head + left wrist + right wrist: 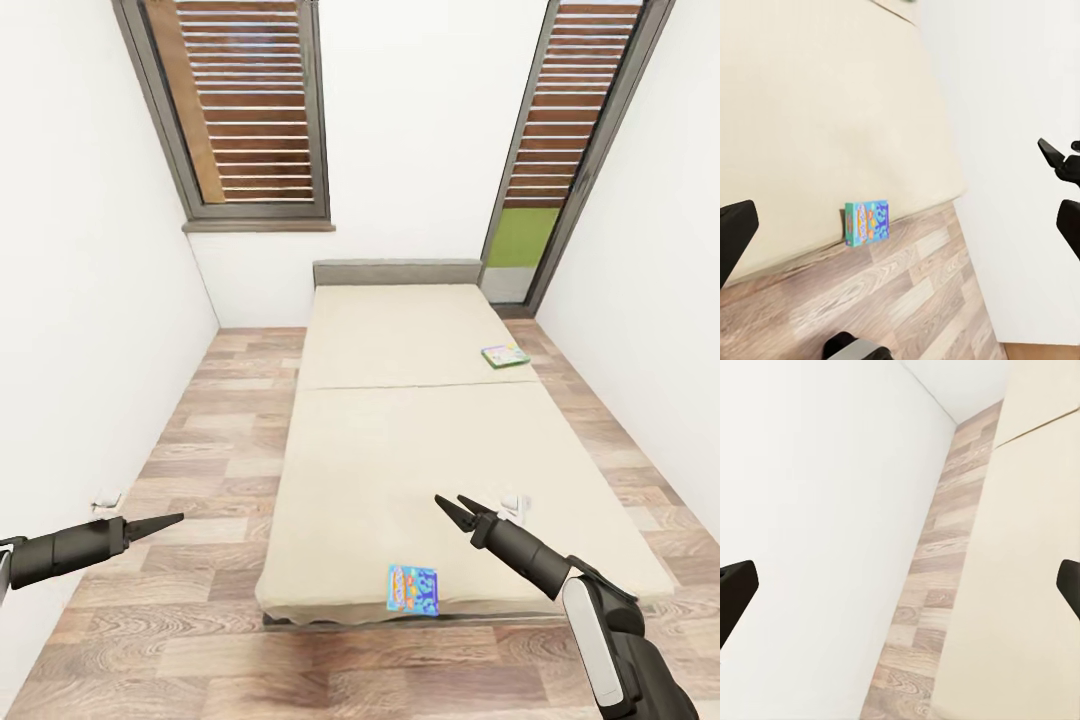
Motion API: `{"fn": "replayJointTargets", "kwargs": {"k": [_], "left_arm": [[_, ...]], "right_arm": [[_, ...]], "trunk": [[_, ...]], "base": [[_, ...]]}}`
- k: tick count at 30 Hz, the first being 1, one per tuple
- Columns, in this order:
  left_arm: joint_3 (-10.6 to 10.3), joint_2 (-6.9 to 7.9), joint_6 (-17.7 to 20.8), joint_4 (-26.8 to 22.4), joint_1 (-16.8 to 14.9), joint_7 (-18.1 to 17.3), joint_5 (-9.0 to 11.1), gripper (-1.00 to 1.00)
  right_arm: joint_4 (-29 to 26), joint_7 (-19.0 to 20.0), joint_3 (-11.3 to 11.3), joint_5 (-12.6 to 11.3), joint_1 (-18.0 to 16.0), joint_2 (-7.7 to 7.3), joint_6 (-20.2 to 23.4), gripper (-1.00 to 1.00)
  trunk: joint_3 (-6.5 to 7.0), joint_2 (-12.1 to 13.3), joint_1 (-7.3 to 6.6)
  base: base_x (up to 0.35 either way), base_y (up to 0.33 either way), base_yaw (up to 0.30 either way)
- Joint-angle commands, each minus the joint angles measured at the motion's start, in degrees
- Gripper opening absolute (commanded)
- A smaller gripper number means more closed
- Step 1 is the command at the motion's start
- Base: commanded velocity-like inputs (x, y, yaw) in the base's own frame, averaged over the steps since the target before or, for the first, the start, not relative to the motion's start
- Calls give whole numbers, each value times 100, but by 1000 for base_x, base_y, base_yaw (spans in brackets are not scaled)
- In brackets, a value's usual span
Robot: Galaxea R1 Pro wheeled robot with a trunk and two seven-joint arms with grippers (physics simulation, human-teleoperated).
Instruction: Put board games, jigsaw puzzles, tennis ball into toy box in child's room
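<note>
My right claw [452, 503] hung wide open, empty, over the bed [400, 470]; the blue board game [413, 588] lay below-left of it, near the foot edge.

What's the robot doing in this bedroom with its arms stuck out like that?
The robot is facing the foot of the bed with both arms held out and nothing in them. The left gripper hangs over the wooden floor beside the bed; the right gripper hovers over the mattress, fingers wide apart. Two board games lie untouched on the bed: a blue board game at the near edge and a green and white board game farther up near the right side.
</note>
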Motion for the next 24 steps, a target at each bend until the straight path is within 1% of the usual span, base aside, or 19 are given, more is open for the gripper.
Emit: {"fn": "replayJointTargets", "kwargs": {"k": [1,8,17,24], "left_arm": [[0,1,60,-1,-5,-19,3,100],[-2,0,60,1,-5,-18,3,100],[-2,0,60,1,-5,-18,3,100],[-2,0,60,1,-5,-18,3,100]], "right_arm": [[-1,7,-5,-35,-4,0,44,100],[6,7,2,-41,-3,0,-49,100],[121,6,-7,-35,-5,0,-112,100],[125,4,-2,-28,-5,0,-130,100]], "trunk": [[0,-10,3],[66,-10,3],[137,-10,3],[150,-10,3]], "base": [[0,0,100],[0,0,55],[0,0,-131],[0,0,-36]]}}
